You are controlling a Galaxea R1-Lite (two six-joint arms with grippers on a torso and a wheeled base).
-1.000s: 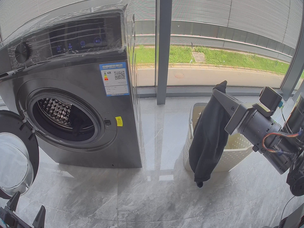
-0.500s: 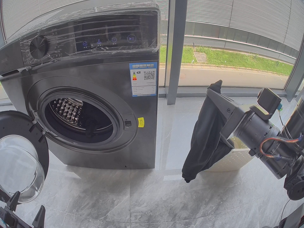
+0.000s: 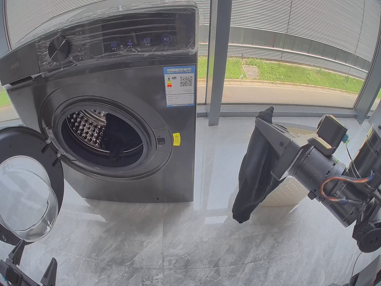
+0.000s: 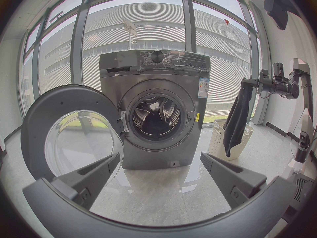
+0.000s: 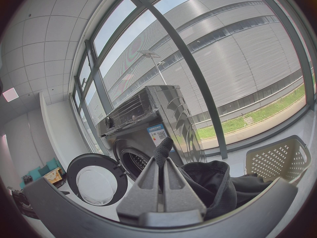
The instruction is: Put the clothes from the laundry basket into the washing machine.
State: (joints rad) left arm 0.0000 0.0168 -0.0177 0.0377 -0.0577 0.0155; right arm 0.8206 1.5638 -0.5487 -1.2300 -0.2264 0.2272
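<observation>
Nearest you, your left gripper (image 4: 160, 156) sits low over the marble floor (image 3: 178, 239), fingers spread wide with nothing between them, near the swung-open door (image 3: 24, 195) of the washing machine (image 3: 131, 80). Your right gripper (image 5: 160, 164) is pinched tight on a black garment (image 3: 254, 171), which hangs free above the floor in front of the white laundry basket (image 3: 287, 193). Farther back, a dark piece of clothing (image 3: 115, 134) lies in the machine's drum.

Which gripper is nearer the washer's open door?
Left. The left gripper sits near the round glass door; the right gripper, shut on a black garment, hangs in front of the white laundry basket.
</observation>
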